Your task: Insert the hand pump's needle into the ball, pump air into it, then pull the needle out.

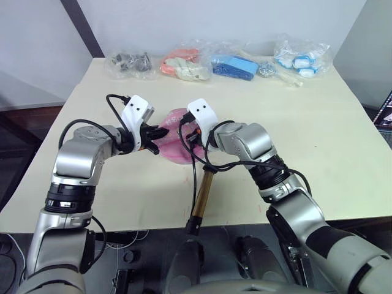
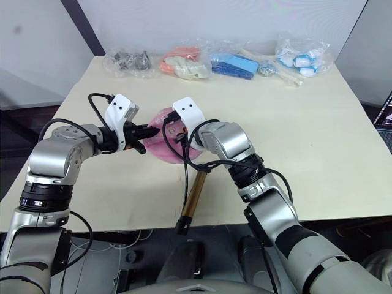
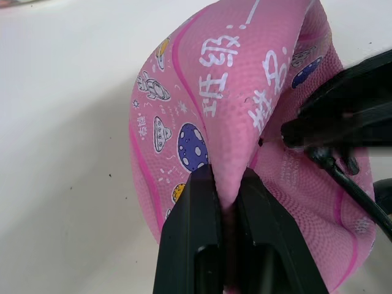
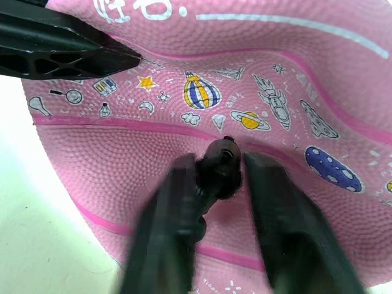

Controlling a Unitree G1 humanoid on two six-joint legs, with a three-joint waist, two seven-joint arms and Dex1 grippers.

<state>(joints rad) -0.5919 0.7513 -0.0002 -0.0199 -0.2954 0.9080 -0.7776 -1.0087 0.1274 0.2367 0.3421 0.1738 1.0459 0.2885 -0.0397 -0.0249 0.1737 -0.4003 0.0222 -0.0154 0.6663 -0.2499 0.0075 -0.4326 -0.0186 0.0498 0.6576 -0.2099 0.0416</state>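
Step 1, insertion. Left gripper point(image 3: 223, 202) pinches ball point(image 3: 226, 86) rim; right gripper point(image 4: 220, 177) clamps needle point(image 4: 222, 162) fitting against ball. Next: find valve, push straight.

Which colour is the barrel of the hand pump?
Shiny gold-bronze barrel, black end caps; left eye view.

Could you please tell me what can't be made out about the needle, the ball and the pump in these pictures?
- Needle: right wrist view, its metal pin sits behind its black fitting, so whether it has entered the ball is unclear.
- Ball's valve dot: hidden there by that fitting.
- Hand pump: left eye view, its T-handle is hidden by the right gripper.
- Bags: contents too small to identify.
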